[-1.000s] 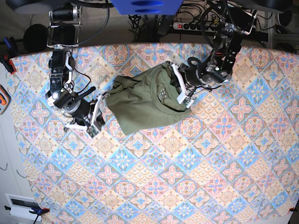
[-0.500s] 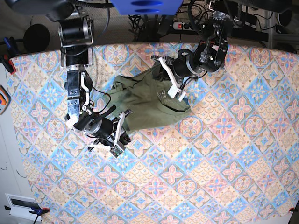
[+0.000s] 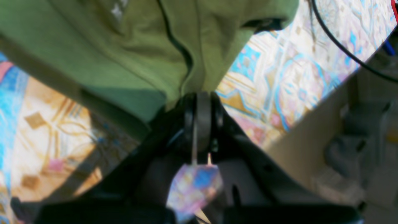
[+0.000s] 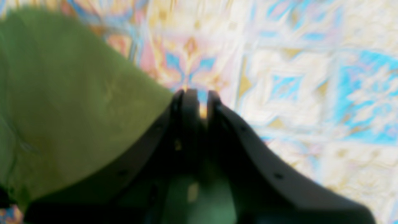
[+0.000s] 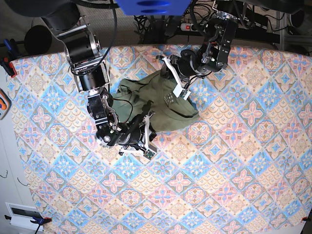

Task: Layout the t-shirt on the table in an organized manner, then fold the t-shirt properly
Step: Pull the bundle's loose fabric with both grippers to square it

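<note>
Spreading the t-shirt [image 5: 156, 105] flat is best done by drawing its two held edges apart low over the table [image 5: 234, 161], so that no fold is trapped beneath. On the left of the base view, the right gripper [image 5: 147, 134] is seen at the near hem, its jaws nearly closed; whether cloth is pinched cannot be told. The shirt lies bunched between the arms. Further right, the left gripper [image 3: 199, 99] is clamped on a fold near the collar.
</note>
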Tool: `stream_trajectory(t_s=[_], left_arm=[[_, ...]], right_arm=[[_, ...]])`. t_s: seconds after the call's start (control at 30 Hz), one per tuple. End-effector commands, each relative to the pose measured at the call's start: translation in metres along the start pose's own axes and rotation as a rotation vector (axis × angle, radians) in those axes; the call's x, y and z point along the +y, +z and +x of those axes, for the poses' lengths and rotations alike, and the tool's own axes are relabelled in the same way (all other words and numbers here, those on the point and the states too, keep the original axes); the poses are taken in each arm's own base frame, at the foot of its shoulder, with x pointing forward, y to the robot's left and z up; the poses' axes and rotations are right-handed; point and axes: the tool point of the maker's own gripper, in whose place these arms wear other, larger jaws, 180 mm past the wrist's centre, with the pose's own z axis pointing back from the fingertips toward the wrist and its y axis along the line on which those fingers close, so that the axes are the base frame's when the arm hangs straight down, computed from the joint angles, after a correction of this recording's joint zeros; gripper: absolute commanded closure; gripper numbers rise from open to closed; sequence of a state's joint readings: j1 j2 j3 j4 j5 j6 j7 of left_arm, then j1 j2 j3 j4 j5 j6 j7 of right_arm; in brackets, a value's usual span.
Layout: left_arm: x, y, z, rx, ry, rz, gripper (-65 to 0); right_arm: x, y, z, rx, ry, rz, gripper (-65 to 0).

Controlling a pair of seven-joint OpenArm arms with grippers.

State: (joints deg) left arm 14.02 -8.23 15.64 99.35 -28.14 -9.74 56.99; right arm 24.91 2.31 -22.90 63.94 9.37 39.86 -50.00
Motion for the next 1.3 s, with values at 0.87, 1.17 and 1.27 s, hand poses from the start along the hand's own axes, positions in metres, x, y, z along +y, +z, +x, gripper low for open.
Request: stream_trajectory(t_s=[0.87,1.17,1.27], left_arm=[[0.057,-0.07,0.096,-0.071,-0.316,0.143,-0.7],[0.048,-0.078,0.149,-0.154,-0.389,0.14,-0.7],[0.052,-0.06,0.16,-0.196,-0.423,0.148,-0.7]], right_arm=[[-0.014,0.102,-0.13,0.129,0.047,-0.194,-5.2],[-0.001,0.119,-0.134,0.1,0.04,-0.219,-5.2],[-0.007,0.126,-0.124,0.076,0.051,-0.244,-5.2]])
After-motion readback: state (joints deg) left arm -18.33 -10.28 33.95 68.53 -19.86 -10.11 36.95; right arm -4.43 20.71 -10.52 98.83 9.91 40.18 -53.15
